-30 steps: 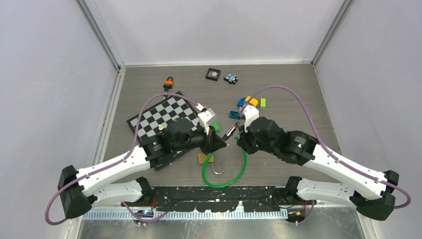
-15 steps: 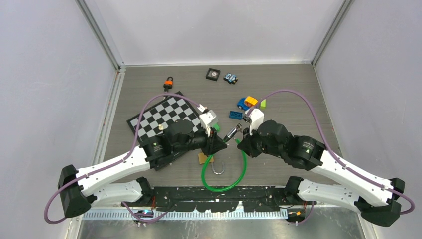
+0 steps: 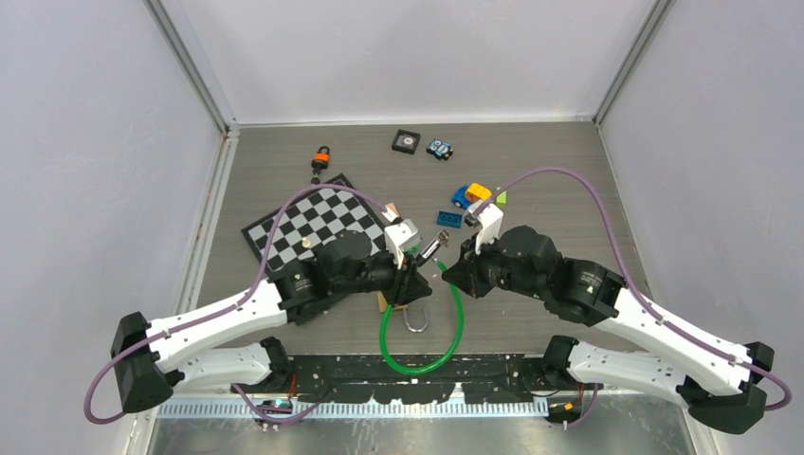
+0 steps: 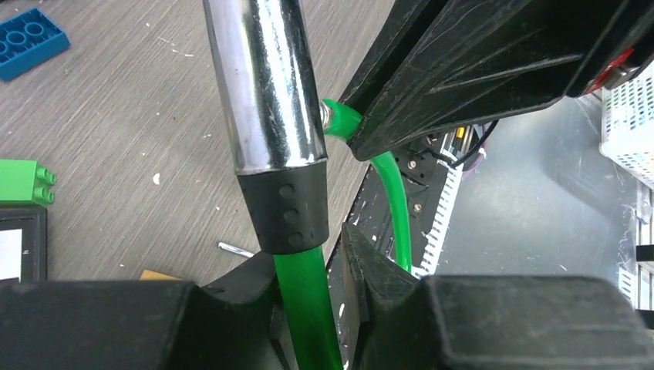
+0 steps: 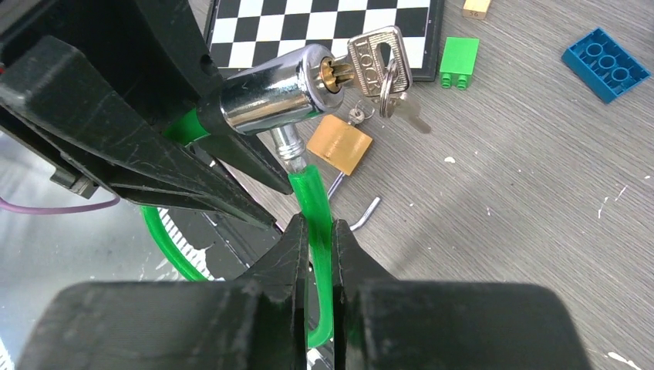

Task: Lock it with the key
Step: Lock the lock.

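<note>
A green cable lock point(image 3: 455, 318) loops over the table's near edge. Its chrome cylinder point(image 5: 270, 92) is held up between the two arms, and a silver key point(image 5: 375, 55) on a ring sits in its keyhole. The cable's metal end goes into the cylinder's side. My right gripper point(image 5: 318, 227) is shut on the green cable just below that end. My left gripper point(image 4: 308, 254) straddles the cable under the cylinder's black collar point(image 4: 289, 208). Its jaws stand slightly apart, with a gap between the right finger and the cable.
A brass padlock point(image 5: 339, 144) with an open shackle lies under the cylinder. Nearby are a checkerboard point(image 3: 303, 223), a green brick point(image 5: 459, 58), a blue brick point(image 3: 449, 219), a toy car point(image 3: 471, 194), an orange padlock point(image 3: 321, 157) and a black square point(image 3: 406, 141).
The left gripper's jaws have loosened around the green cable. Both grippers and the cylinder have shifted slightly, and the cable loop has swung a little to the left.
</note>
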Controlling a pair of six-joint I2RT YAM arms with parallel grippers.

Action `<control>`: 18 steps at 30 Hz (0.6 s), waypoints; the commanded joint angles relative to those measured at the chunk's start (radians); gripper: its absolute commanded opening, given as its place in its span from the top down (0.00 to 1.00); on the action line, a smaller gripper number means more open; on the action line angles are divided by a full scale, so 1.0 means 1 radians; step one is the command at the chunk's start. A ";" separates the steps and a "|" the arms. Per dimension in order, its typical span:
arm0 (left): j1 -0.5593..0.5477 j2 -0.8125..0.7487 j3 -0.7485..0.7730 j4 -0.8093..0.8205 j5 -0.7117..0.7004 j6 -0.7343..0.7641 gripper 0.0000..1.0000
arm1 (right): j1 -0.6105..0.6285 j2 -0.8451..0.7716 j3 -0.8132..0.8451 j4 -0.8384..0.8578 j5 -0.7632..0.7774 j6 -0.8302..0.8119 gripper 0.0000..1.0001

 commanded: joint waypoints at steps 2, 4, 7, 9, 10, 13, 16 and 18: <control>-0.022 0.002 -0.017 -0.029 0.045 0.013 0.75 | -0.005 -0.034 0.025 0.275 -0.074 0.056 0.99; -0.022 0.000 -0.017 -0.030 0.041 0.018 0.80 | -0.004 -0.035 0.026 0.268 -0.082 0.053 0.99; -0.023 -0.001 -0.021 -0.030 0.035 0.026 0.95 | -0.002 -0.045 0.027 0.257 -0.077 0.050 0.99; -0.022 -0.001 -0.023 -0.037 0.026 0.036 1.00 | -0.001 -0.053 0.030 0.245 -0.069 0.045 0.99; -0.022 -0.004 -0.025 -0.040 0.021 0.041 1.00 | 0.000 -0.057 0.031 0.238 -0.064 0.042 0.99; -0.023 -0.023 -0.043 -0.020 0.007 0.048 1.00 | 0.002 -0.068 0.030 0.224 -0.055 0.041 0.99; -0.022 -0.056 -0.063 0.010 -0.013 0.043 0.84 | 0.004 -0.074 0.023 0.221 -0.053 0.045 0.99; -0.022 -0.081 -0.069 0.019 -0.035 0.043 0.76 | 0.004 -0.076 0.014 0.221 -0.053 0.046 0.99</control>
